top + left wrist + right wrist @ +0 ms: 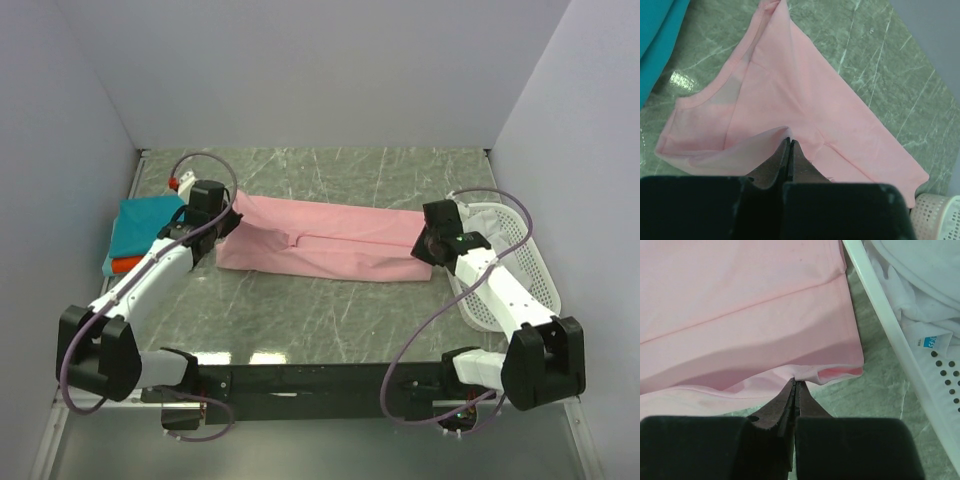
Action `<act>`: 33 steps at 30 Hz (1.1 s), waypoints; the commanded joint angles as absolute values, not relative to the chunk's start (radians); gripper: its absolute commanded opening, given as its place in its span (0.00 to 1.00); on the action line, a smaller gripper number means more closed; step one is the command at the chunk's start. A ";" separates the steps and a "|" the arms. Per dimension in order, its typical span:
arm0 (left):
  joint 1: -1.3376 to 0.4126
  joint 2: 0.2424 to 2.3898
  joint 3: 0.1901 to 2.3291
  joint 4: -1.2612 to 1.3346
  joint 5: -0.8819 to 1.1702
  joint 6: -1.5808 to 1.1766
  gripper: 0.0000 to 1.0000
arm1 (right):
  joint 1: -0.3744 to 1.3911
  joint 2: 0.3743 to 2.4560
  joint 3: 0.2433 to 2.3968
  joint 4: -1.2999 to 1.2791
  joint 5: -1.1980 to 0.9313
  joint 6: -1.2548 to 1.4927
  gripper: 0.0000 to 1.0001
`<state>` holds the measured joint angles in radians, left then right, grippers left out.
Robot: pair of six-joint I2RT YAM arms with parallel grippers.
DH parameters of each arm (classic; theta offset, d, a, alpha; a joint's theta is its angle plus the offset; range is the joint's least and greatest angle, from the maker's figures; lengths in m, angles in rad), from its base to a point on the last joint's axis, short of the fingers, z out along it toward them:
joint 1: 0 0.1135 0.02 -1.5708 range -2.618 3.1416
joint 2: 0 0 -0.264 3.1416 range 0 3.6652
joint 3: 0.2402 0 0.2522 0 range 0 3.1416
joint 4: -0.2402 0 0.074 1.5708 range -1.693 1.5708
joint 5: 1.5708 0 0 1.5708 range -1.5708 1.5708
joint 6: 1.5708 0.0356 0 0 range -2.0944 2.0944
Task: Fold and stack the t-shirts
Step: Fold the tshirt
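Pink t-shirt [330,240] lay folded lengthwise into a long band across the middle of the table [330,320], running L to R btwn the two arms. Left gripper [790,143] sat at the band's L end, by the neckline, jaws pressed together on a raised pinch of pink fabric. Right gripper [794,383] sat at the R end, jaws likewise closed on a thin bit of the top layer's edge, just beside the corner, where the top layer lifted slightly off the one below. Rest of the shirt lay flat on the marbled grey-green surface, w/ a crease line along its length. Teal t-shirt [145,225] lay at the far L side of the table, just beside the pink one's L end, w/ the orange-red t-shirt [124,264] peeking out at its near edge; couldn't tell if under or beside. White perforated basket [525,265] stood at the R side, near the pink shirt's R end, w/ white cloth [920,280] bunched inside, a blue-printed tag showing.
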<state>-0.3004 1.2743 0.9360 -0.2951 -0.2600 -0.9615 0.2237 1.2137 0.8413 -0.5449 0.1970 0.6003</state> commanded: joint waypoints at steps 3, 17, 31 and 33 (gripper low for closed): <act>-0.281 1.331 1.022 -0.247 -0.235 -0.907 0.01 | 0.209 1.255 0.908 -0.511 0.195 0.568 0.00; -0.242 1.557 1.158 -0.221 -0.193 -0.874 0.01 | 0.178 1.388 1.000 -0.491 0.193 0.577 0.00; -0.212 1.761 1.276 -0.225 -0.141 -0.867 0.01 | 0.166 1.549 1.101 -0.515 0.201 0.611 0.00; -0.210 1.784 1.295 -0.247 -0.156 -0.877 0.01 | 0.164 1.580 1.112 -0.522 0.212 0.617 0.00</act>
<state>-0.2161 1.7596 1.2358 -0.2485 -0.1543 -0.8879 0.1753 1.5528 1.0607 -0.5186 0.1814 0.5976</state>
